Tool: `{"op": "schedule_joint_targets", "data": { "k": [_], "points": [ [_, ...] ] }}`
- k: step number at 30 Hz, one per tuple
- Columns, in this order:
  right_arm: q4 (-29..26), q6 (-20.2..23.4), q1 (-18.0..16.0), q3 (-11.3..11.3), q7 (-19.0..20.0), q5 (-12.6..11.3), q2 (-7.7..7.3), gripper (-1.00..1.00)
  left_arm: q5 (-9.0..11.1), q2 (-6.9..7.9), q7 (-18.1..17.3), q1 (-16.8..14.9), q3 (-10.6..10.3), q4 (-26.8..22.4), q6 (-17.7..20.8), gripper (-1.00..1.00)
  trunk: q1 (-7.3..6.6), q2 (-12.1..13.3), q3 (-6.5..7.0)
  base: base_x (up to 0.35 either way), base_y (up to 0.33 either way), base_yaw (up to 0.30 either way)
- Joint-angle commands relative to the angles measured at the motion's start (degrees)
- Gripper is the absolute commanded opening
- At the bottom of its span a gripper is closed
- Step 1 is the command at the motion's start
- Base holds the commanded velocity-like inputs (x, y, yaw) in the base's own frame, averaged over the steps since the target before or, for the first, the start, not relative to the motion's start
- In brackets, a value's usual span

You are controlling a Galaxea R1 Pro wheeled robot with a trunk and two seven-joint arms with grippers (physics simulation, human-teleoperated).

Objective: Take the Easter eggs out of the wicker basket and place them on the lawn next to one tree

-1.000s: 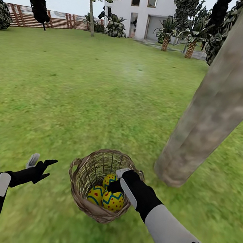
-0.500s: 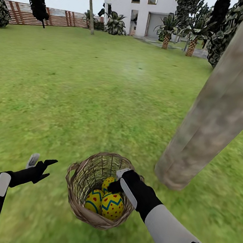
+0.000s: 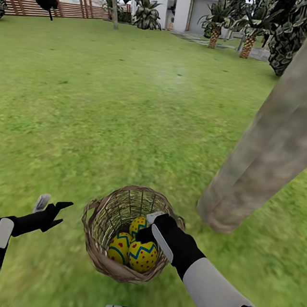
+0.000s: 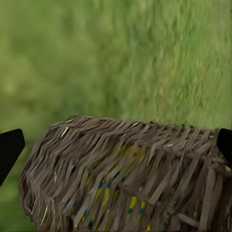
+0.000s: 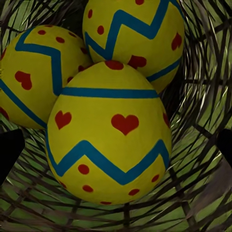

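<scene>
The wicker basket (image 3: 99, 233) stands on the lawn (image 3: 130, 111) just in front of me, with three yellow Easter eggs (image 3: 142, 256) in it, banded with blue zigzags and red marks. My right gripper (image 3: 147, 226) reaches down into the basket and is open. In the right wrist view its dark fingertips (image 5: 9, 152) stand wide on either side of the nearest egg (image 5: 108, 140), not touching it. My left gripper (image 3: 52, 204) hovers open, left of the basket; its wrist camera faces the woven wall (image 4: 125, 179). The tree (image 3: 272, 135) rises right of the basket.
Grass stretches far ahead to a brown slatted fence (image 3: 70, 9) and a white house (image 3: 183, 2) with palms (image 3: 216, 23) and bushes. A slim-trunked tree (image 3: 114, 3) stands at the back. The thick trunk's base (image 3: 218, 215) meets the ground close to the basket's right.
The head camera has tilted down a little, so the house and fence sit higher in the picture. Both arms hold the same pose, and the eggs stay in the basket.
</scene>
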Motion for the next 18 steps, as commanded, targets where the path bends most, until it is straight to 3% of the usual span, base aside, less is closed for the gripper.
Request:
{"op": "schedule_joint_targets", "data": {
  "k": [1, 18],
  "points": [
    [-0.3, 0.1, 0.0, 0.1, -0.5, -0.6, 0.0, 1.0, -0.3, -0.01, -0.4, -0.1, 0.2, 0.0, 0.3, 1.0, 0.01, 0.0, -0.27, 0.0, 0.0, 0.0],
    [-0.7, 0.1, -0.1, 0.1, -1.0, -0.1, 0.0, 1.0, -0.3, 0.0, -0.4, -0.1, 0.2, 0.0, 0.3, 1.0, 0.45, -0.3, -4.04, 0.0, 0.0, 0.0]
  ]
}}
